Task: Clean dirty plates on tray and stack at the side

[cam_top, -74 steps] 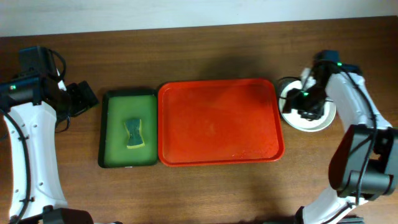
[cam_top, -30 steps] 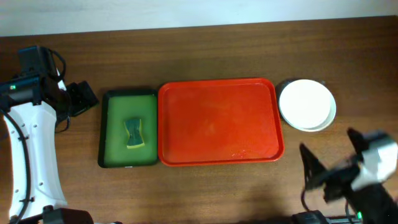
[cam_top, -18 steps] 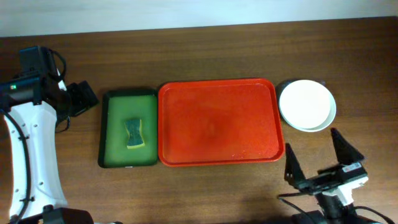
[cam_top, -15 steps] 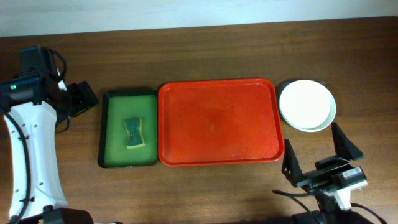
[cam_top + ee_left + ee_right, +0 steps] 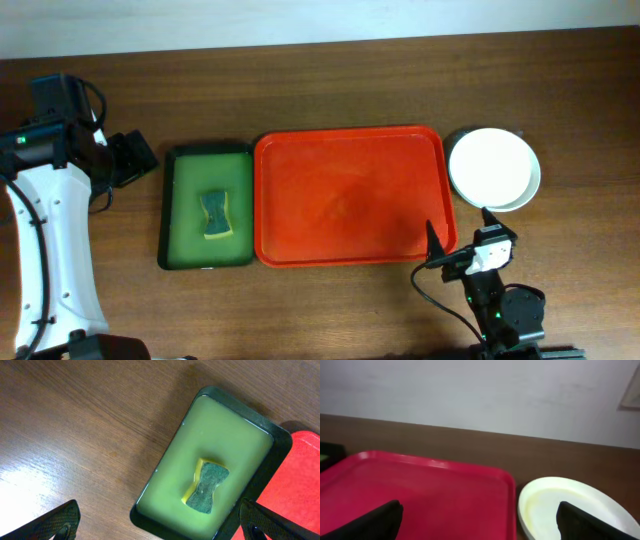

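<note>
The red tray (image 5: 350,195) lies in the middle of the table with nothing on it; it also shows in the right wrist view (image 5: 420,495). The plates (image 5: 493,168) sit stacked on the table right of the tray, a white-cream one on top and a pale rim showing under it. The top plate shows in the right wrist view (image 5: 570,505). My right gripper (image 5: 460,228) (image 5: 480,522) is open and empty, well above the table near the tray's front right corner, facing the tray and the stack. My left gripper (image 5: 130,158) (image 5: 160,525) is open and empty, left of the green tray.
A dark green tray (image 5: 185,205) (image 5: 225,440) with a green and yellow sponge (image 5: 215,214) (image 5: 206,485) lies against the red tray's left side. A pale wall (image 5: 480,390) stands behind the table's far edge.
My right arm left the plate stack, swung down to the table's front edge and then moved left toward the tray's corner. The left arm, trays and plates have not moved.
</note>
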Action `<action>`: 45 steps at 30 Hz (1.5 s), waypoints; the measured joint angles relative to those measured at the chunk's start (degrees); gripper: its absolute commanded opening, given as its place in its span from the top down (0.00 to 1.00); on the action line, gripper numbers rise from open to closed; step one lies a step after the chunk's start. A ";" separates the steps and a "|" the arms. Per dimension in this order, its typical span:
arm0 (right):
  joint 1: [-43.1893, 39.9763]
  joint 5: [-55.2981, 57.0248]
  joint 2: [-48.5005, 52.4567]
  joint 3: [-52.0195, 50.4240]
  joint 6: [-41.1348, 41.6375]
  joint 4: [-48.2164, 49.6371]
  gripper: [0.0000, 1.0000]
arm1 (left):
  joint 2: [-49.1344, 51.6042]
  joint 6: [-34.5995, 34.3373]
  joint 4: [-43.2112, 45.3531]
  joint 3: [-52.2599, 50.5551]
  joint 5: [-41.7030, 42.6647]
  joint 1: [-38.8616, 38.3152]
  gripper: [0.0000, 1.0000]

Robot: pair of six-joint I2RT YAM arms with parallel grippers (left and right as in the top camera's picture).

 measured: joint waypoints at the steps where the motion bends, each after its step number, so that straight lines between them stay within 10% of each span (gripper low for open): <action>1: 0.00 0.39 0.00 0.00 -0.63 -0.02 0.02 | 0.00 -0.02 0.02 0.00 0.00 0.00 0.01; 39: 0.00 2.38 0.00 0.00 -1.88 -0.17 0.02 | -0.15 -0.02 0.02 0.00 -0.02 0.00 0.01; 45: 0.00 2.58 0.00 0.00 -1.90 -0.17 0.02 | -21.84 -0.02 -0.09 0.00 0.00 0.00 0.01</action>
